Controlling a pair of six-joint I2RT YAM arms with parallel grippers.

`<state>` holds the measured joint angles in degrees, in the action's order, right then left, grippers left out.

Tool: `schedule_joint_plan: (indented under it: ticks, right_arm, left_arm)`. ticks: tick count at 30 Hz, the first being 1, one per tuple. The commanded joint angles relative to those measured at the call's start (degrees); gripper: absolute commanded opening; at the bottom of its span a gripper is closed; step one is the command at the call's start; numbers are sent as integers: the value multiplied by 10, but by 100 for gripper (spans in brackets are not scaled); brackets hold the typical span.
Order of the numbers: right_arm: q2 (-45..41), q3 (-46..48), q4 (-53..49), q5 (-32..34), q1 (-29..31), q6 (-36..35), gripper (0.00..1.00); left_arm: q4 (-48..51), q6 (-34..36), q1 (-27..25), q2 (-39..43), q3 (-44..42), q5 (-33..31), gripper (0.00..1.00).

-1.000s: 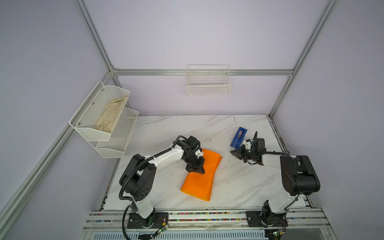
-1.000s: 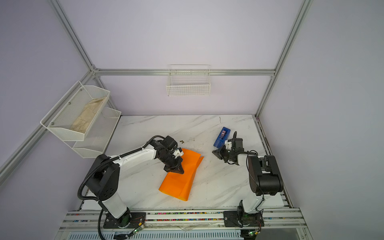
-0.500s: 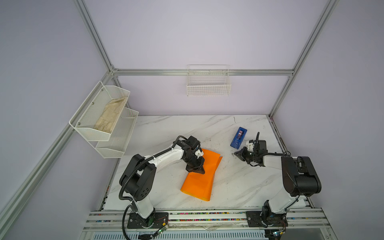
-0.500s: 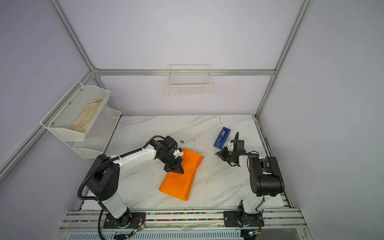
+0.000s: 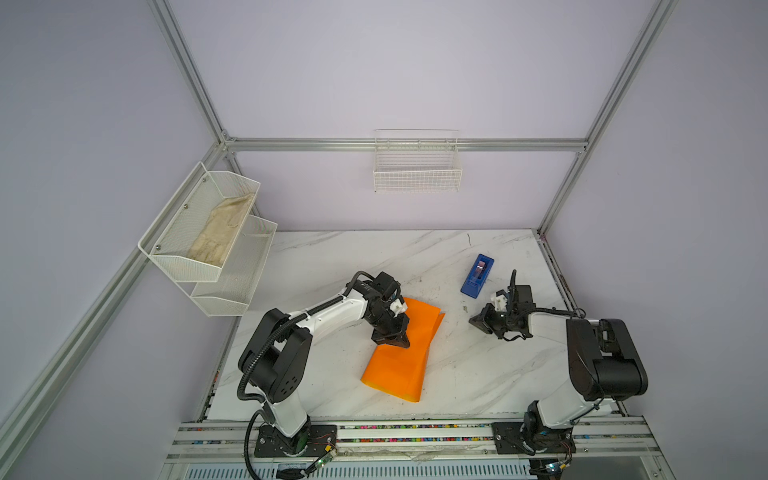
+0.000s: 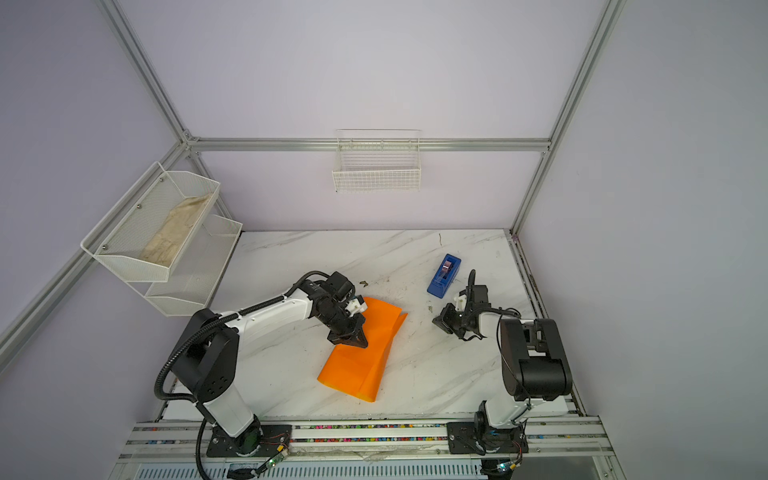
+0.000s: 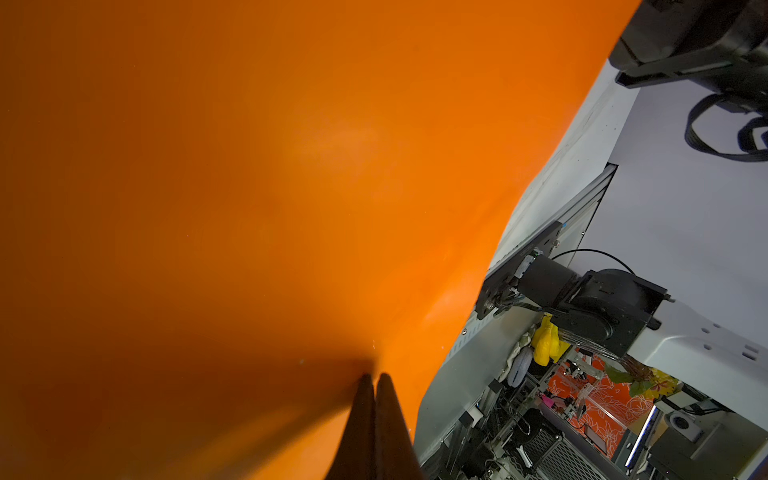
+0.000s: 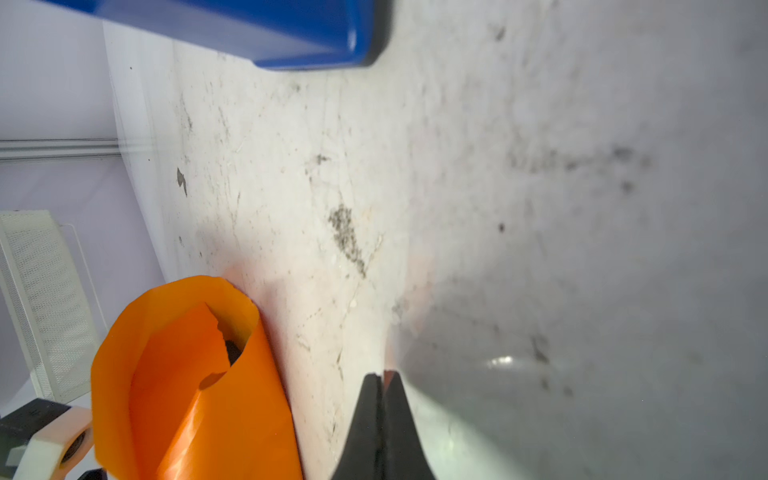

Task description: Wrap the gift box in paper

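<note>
The orange paper (image 5: pixel 399 368) (image 6: pixel 353 372) lies folded over itself near the middle of the marble table. My left gripper (image 5: pixel 395 343) (image 6: pixel 353 343) is shut, and its tips (image 7: pixel 374 376) press down on the paper's top layer (image 7: pixel 249 208). The gift box is hidden. Only a dark patch shows inside the fold's open end (image 8: pixel 232 351). My right gripper (image 5: pixel 474 321) (image 6: pixel 437 321) (image 8: pixel 383 376) is shut and stands low over bare table to the right of the paper (image 8: pixel 199 395). A greyish glossy film seems to spread from its tips; I cannot tell what it is.
A blue tape dispenser (image 5: pixel 477 276) (image 6: pixel 444 276) (image 8: pixel 291 33) sits behind the right gripper. A two-tier white mesh rack (image 5: pixel 208 245) holding a beige cloth hangs on the left wall. A wire basket (image 5: pixel 417 166) hangs on the back wall.
My right gripper has drawn back from the tape dispenser toward the table's front and turned a little toward the paper. The left gripper and paper have stayed put.
</note>
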<state>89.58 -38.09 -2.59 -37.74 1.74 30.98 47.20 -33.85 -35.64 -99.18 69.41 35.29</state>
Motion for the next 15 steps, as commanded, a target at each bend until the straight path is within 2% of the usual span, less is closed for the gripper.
schedule_joint_plan:
  ticks: [1,4,7,15]
  right_arm:
    - [-68,-48,-99,-12,15,-46,0]
    - [-106,-98,-171,-33,41,-65,0]
    - [-148,-142,-205,-45,88,-55,0]
    - [-138,-216,-174,-77,249,21,0]
  left_arm:
    - [20,-3,-1,-5,-30,-52,2]
    - [20,-3,-1,-7,-27,-51,2]
    - [20,-3,-1,-8,-26,-53,2]
    - [23,1,-1,-8,-26,-53,1]
